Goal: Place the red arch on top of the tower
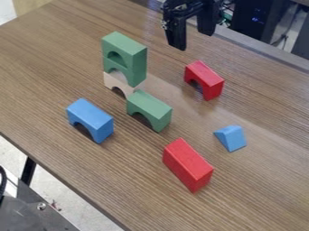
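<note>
"Foremost and widest, the wooden bench (259,198) sweeps up close, and near its far edge hangs the claw (192,38), fingers apart, nothing between them!"

"And the tower (138,67)?"

"Upright, green pieces (120,41) over a pale arch (114,81)! Further forward, a solid red block (188,163), surely just a bystander."

"So where's the red arch (208,76)?"

"Standing on the bench, below the claw in view, right of the tower! Looks like the approach stage, pickup to come. Next call: line up, come down over it, close on its sides, lift it higher than the tower, then settle it level on top."

"Smallest, the blue wedge (232,137), just sits out!"
</note>
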